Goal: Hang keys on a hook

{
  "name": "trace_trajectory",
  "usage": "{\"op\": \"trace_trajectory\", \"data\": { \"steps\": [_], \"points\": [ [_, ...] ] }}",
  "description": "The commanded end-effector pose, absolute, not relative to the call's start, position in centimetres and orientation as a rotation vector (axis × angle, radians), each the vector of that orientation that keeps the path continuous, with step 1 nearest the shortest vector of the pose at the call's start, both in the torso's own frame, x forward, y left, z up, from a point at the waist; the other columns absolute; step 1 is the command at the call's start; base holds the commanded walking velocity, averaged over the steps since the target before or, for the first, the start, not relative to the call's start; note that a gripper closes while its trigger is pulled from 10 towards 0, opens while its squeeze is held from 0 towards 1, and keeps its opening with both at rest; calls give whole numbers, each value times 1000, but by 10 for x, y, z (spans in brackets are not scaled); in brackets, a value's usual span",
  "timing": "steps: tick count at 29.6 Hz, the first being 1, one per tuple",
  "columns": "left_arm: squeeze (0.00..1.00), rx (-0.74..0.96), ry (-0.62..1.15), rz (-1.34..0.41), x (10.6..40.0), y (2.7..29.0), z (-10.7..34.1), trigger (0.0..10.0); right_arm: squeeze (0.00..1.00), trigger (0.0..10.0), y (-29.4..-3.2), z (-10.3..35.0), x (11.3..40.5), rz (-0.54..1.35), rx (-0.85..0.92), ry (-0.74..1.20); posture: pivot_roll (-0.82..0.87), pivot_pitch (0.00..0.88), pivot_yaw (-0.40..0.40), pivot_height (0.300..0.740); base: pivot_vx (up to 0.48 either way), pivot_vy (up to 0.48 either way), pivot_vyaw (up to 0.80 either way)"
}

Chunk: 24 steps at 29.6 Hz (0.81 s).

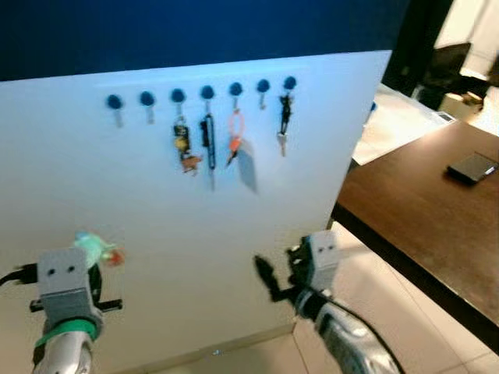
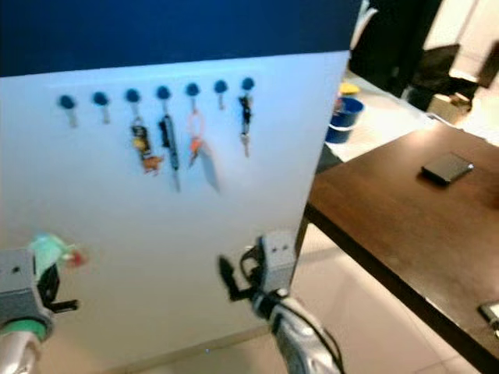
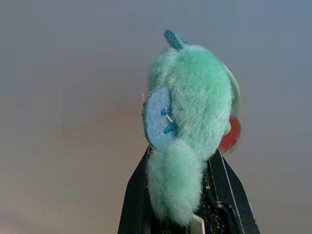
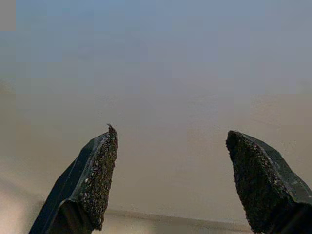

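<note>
White board [image 1: 156, 218] is facing the robot, its free hooks [image 1: 131, 103] sitting at about one o'clock, well above the left tool [image 3: 183, 195] that is clamping the fuzzy green keyring [image 3: 187, 131], while the right tool [image 4: 170, 180] is hanging wide open.

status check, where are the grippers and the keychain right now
Left gripper shut on fluffy green plush keychain, low before white hook board. Right gripper open, empty. Leftmost blue hooks free.
</note>
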<state>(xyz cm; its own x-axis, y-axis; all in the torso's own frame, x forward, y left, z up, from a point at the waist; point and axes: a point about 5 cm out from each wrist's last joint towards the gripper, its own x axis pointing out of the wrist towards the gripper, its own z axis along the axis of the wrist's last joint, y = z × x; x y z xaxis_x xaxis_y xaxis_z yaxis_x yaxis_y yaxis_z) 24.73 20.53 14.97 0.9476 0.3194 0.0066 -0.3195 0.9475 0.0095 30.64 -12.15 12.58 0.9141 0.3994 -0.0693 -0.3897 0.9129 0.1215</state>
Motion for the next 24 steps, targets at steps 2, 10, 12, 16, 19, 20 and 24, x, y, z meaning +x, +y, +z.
{"op": "trace_trajectory", "data": {
  "steps": [2,10,12,16,19,20,24],
  "points": [
    [0,6,-48,375,241,214,152,10000,0,10000,-117,131,306,458,89,75,-205,76,120,740,0,0,0],
    [0,-16,-136,425,234,220,161,10000,0,10000,-113,127,300,550,58,94,-202,73,117,740,0,0,0],
    [0,-17,-142,425,233,221,161,10000,0,10000,-112,126,299,560,53,96,-202,73,117,740,0,0,0],
    [0,-13,-187,372,229,218,166,10000,0,10000,-110,124,299,572,45,99,-200,68,119,740,0,0,0],
    [0,-8,-234,320,227,214,172,10000,0,10000,-110,123,299,573,41,98,-199,63,118,740,0,0,0],
    [0,8,-276,275,224,211,178,10000,0,10000,-111,122,299,575,36,99,-199,61,116,740,0,0,0],
    [0,56,-338,223,220,211,192,10000,0,10000,-112,121,299,576,29,103,-198,60,112,740,0,0,0]
  ]
}}
